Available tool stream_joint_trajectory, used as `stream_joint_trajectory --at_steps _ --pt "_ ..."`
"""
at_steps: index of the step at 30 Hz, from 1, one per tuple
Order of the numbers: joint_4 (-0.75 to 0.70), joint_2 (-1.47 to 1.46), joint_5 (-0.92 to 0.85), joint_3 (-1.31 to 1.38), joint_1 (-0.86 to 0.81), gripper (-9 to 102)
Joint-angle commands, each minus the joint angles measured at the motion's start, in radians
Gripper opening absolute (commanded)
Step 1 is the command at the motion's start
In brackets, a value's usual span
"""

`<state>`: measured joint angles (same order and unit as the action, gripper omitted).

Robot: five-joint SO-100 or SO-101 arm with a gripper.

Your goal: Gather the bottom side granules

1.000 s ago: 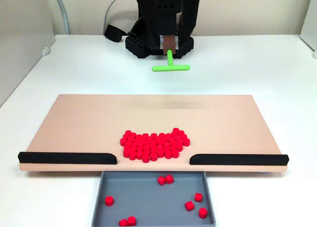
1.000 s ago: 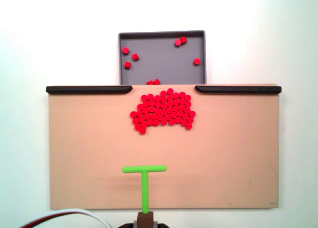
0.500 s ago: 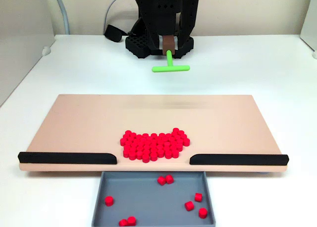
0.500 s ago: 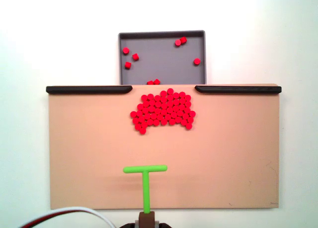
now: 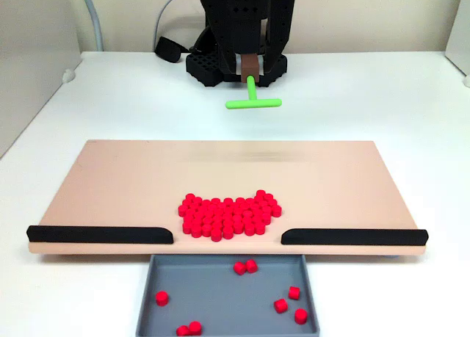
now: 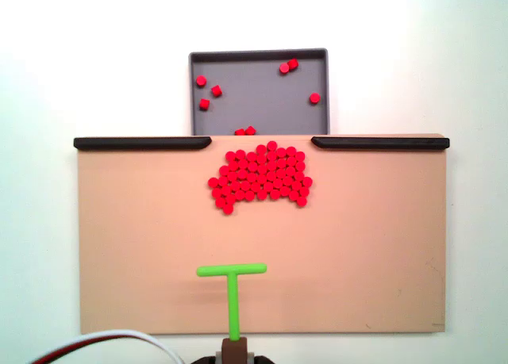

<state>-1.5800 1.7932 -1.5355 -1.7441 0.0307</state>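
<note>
While the granules (image 5: 229,216) (image 6: 260,177) lie heaped on the board (image 5: 117,186) (image 6: 143,237), just short of the gap between the black strips (image 5: 100,234) (image 6: 143,143), the green T-stick (image 5: 252,99) (image 6: 232,289) sits well behind them. Whether the gripper clamps its stem, I cannot tell. Lower the crossbar flat behind the heap, centred, then sweep slowly toward the gap.

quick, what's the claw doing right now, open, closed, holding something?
Claw: its fingers can't be made out, but the green T-shaped stick juts from its brown tip, raised well short of the red granules.
</note>
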Motion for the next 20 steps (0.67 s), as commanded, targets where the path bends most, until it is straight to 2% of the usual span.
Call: stream_joint_trajectory --at_steps 1,20 --pt "0.005 0.002 0.008 0.018 -0.006 0" --pt "0.005 0.002 0.008 0.020 0.005 0"
